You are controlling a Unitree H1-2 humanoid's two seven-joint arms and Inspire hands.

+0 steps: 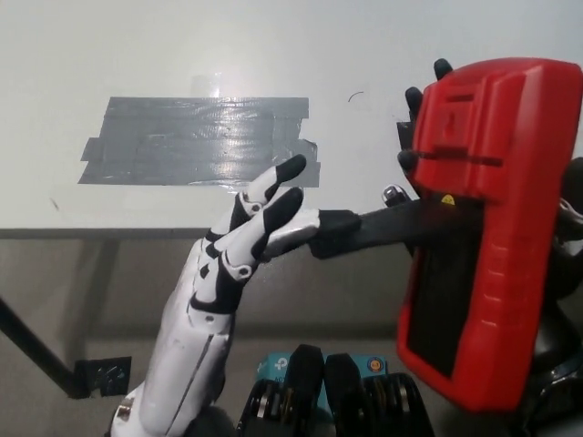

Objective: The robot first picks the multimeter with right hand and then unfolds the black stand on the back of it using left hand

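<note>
While the white left hand (239, 250) rises from the lower left with its fingers (278, 177) slightly fanned and stretched toward the right, its dark fingertips meet the free end of the black stand (378, 229), touching it without wrapping around it. That stand juts out from the back of the red multimeter (487, 228) almost level, pointing toward picture left, hinged at the meter's back face about midway up. The multimeter is held up in the air at the right of the view, well above the table edge, its back turned to the camera and its long axis running nearly upright, with the top leaning a little to the right. A small yellow label (446, 198) sits at the stand's root; whatever is printed on it is too small to read, and no brand name shows on this side. A dark recessed panel (437, 300) runs down the lower half of the back. The black right hand (565, 246) grips the meter from behind, its fingertips (412, 96) curling over the casing's upper left edge and its thumb side showing at the right rim. Farther off lies the white table (109, 45), bearing a patch of grey duct tape (196, 141) laid in overlapping strips.
</note>
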